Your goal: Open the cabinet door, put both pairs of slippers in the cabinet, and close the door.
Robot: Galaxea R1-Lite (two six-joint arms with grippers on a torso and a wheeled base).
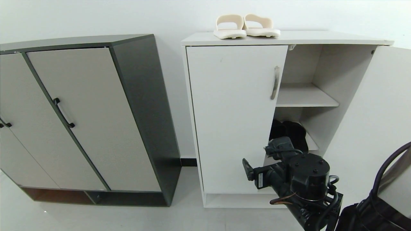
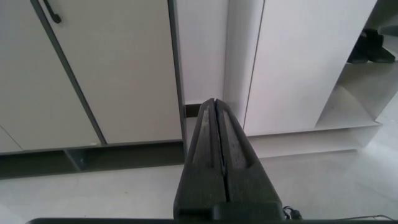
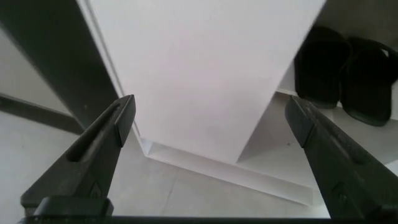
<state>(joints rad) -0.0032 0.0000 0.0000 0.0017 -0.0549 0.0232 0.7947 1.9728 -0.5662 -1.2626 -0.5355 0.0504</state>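
right gripper (image 3: 211, 115) spread wide, empty, ready for next pick | left gripper (image 2: 214, 106) closed on nothing, parked clear | black slippers (image 1: 289, 133) on lower shelf of cabinet (image 1: 236, 122) | beige slippers (image 1: 245, 27) on its top, pending

Spread claw (image 3: 210, 106) near black slippers (image 3: 348, 71)

A dark-framed cupboard (image 1: 138, 106) (pale doors shut, black handles (image 1: 63, 113)) stands on the light floor (image 1: 96, 218) against a white wall (image 1: 96, 16).
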